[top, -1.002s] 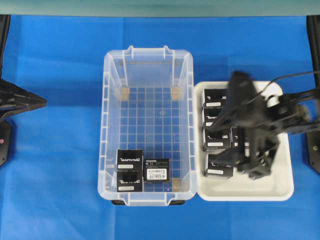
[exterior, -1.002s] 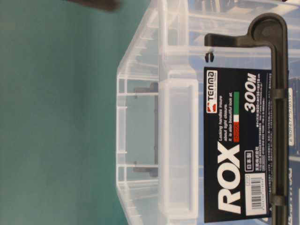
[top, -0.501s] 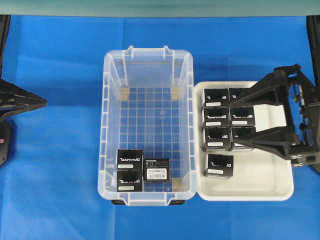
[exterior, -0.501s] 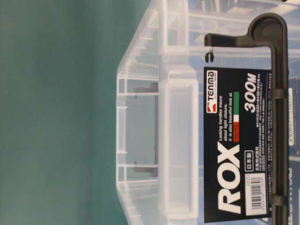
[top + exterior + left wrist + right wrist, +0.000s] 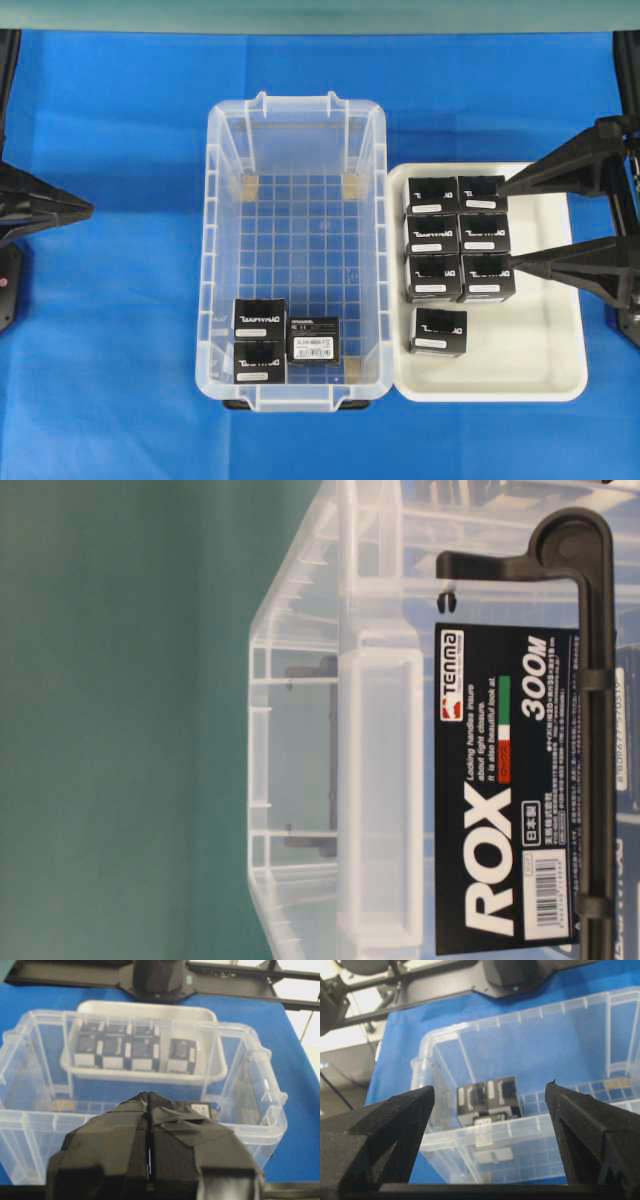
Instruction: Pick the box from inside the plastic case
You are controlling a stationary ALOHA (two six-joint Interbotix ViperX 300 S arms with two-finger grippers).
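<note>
Three black cartons sit at the six o'clock end of the clear plastic case (image 5: 297, 250): two lettered boxes (image 5: 260, 318) stacked edge to edge and, touching them on the right, a barcode-stickered box (image 5: 313, 338). The right gripper (image 5: 512, 222) hangs at three o'clock over the white tray (image 5: 545, 375), fingers spread wide and empty; the left gripper (image 5: 148, 1110) has its fingers pressed together. The likeliest slip is clamping the barcode box, or two neighbours at once, since all three touch.

On the plastic case (image 5: 380, 810), you read a black sticker (image 5: 505, 790): "TENMA", "ROX", "300M" and "Locking handles insure about tight closure." Lettering on each box (image 5: 260, 318) is too small for you to read.
</note>
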